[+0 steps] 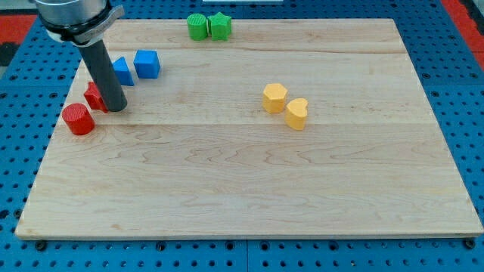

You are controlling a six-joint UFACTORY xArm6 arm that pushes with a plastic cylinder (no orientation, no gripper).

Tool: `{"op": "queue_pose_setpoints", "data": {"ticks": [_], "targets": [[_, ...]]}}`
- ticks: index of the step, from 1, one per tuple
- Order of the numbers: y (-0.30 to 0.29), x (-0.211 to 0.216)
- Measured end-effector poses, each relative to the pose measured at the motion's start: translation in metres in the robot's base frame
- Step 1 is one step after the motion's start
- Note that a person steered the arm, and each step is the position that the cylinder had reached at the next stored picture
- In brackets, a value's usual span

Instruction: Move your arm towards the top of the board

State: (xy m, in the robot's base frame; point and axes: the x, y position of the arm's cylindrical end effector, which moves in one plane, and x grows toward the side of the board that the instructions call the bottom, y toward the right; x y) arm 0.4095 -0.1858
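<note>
Two blue blocks (136, 66) crowd just above my tip (115, 109), red blocks (85, 109) at its left.

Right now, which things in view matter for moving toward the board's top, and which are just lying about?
For the job:
my tip
wooden board

Lying about:
red cylinder
red block beside my tip
blue blocks
green blocks
yellow blocks

Bright, even light is falling on the table (249, 181), seemingly from overhead. Shadows are staying short and soft: a faint one is sitting just beside the yellow blocks (286, 106) near the table's middle, and another is hugging the base of my tip (115, 109) at the table's left. No glare is washing out the wood grain. Focus is holding sharp across the table.
</note>
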Motion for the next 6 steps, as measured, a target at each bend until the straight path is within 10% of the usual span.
{"op": "queue_pose_setpoints", "data": {"ticks": [3,6], "targets": [[0.048,0.046],[0.280,-0.182]]}}
